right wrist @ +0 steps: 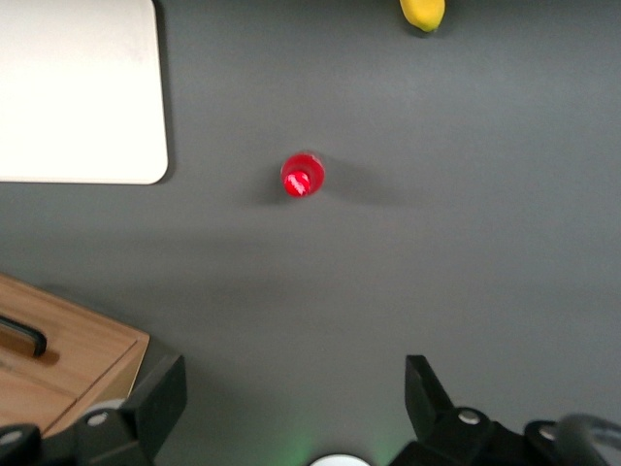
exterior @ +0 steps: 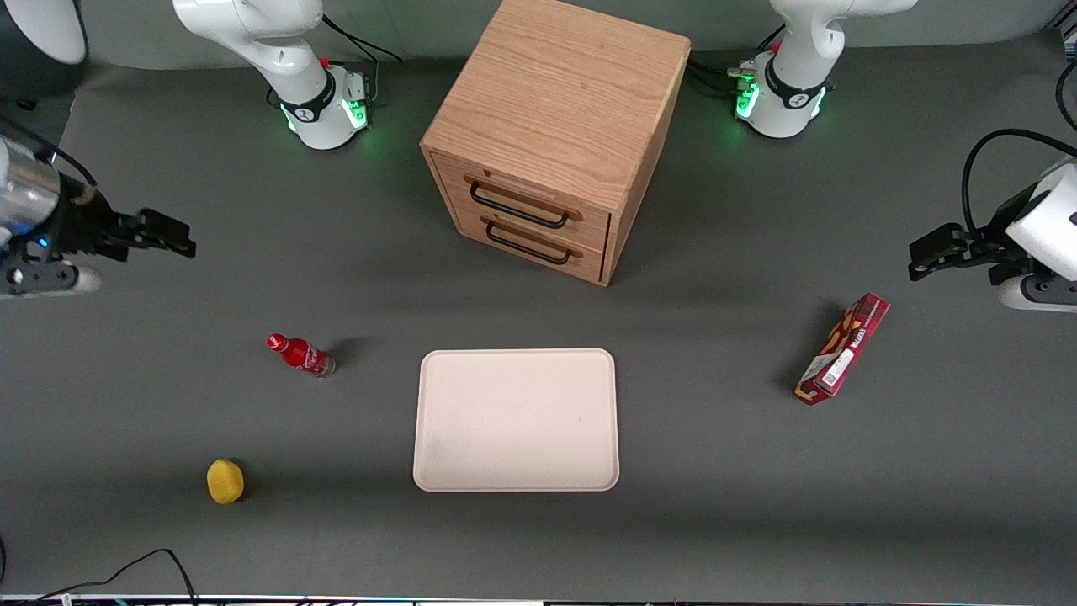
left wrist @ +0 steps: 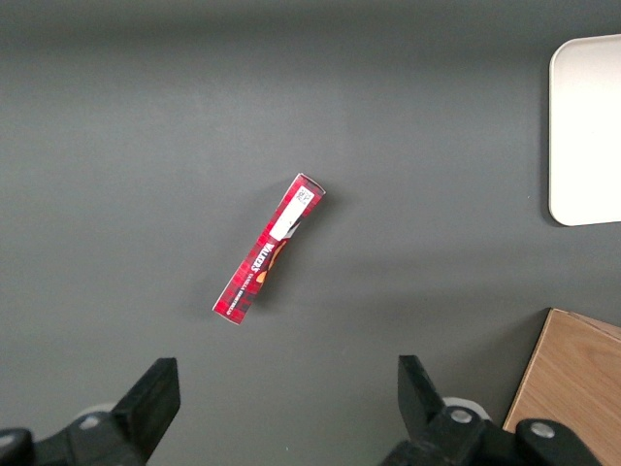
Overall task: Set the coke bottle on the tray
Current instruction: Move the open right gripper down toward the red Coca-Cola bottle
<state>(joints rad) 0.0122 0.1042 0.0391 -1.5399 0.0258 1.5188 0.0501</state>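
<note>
The coke bottle [exterior: 300, 355] is a small red bottle with a red cap, standing upright on the grey table beside the tray, toward the working arm's end. In the right wrist view I see the bottle [right wrist: 303, 176] from above. The cream tray [exterior: 516, 419] lies flat with nothing on it and also shows in the right wrist view [right wrist: 78, 92]. My right gripper [exterior: 181, 237] hangs above the table, well apart from the bottle, farther from the front camera and nearer the working arm's end. The gripper [right wrist: 291, 388] is open and holds nothing.
A wooden drawer cabinet [exterior: 555, 135] stands farther from the front camera than the tray. A yellow lemon-like object [exterior: 225, 481] lies nearer the front camera than the bottle. A red snack box [exterior: 842, 348] lies toward the parked arm's end.
</note>
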